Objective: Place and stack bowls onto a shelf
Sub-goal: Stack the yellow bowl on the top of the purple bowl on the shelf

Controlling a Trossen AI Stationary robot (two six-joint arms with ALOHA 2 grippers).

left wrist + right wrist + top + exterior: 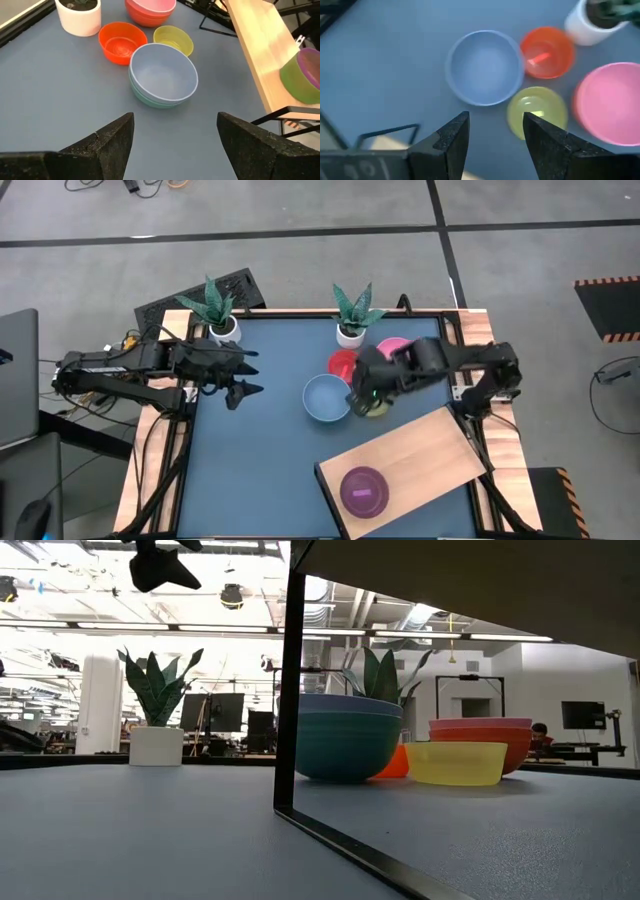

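Observation:
My right gripper (365, 395) (495, 131) is open above the small yellow-green bowl (537, 111) (458, 762), which sits on the table untouched. Beside it are the light blue bowl (327, 397) (162, 75), nested in a darker teal one, the small red bowl (342, 364) (547, 52), and the pink bowl (610, 102) stacked in a red one (480, 745). The pale wooden shelf (420, 455) carries a purple bowl (362, 490) set in a lime green one (295, 80). My left gripper (240, 377) (175, 132) waits open over the table's left side.
Two white plant pots (225, 328) (351, 333) stand along the far edge. The shelf stands on a thin black metal frame (288, 680) near the right front corner. Bare blue table (250, 470) lies left of the shelf. Wooden rails border the table.

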